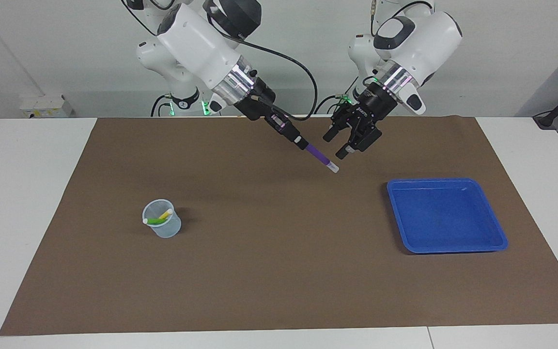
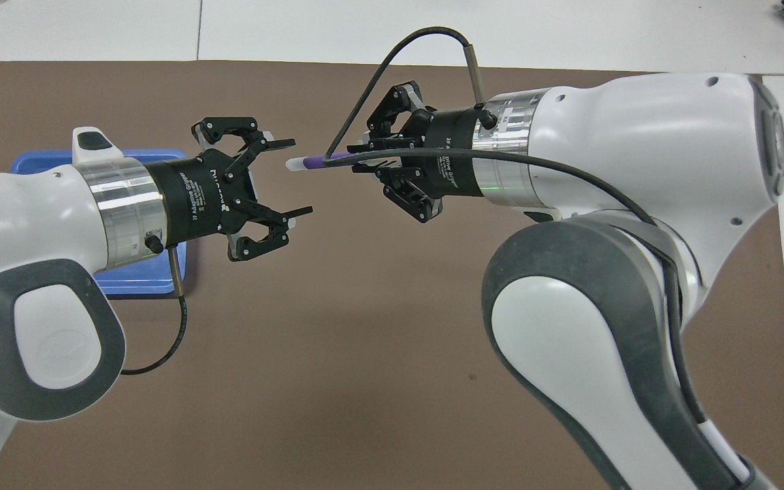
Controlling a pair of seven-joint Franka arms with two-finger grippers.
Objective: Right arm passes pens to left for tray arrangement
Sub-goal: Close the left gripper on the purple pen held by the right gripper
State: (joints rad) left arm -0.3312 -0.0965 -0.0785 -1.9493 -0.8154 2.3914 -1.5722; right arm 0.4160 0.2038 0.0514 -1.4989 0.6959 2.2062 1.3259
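Note:
My right gripper (image 1: 300, 142) (image 2: 365, 156) is shut on the purple pen (image 1: 321, 157) (image 2: 310, 162) and holds it in the air over the middle of the brown mat. The pen's pale end points at my left gripper (image 1: 334, 146) (image 2: 298, 177). That gripper hangs open facing it, its fingertips just short of the pen's tip and apart from it. The blue tray (image 1: 446, 181) (image 2: 140, 282) lies toward the left arm's end of the table, with nothing in it. The yellow pen (image 1: 165, 214) and green pen (image 1: 154, 221) stand in a cup.
The small translucent cup (image 1: 162, 228) stands on the mat toward the right arm's end; the right arm hides it in the overhead view. The brown mat (image 1: 279, 271) covers most of the white table.

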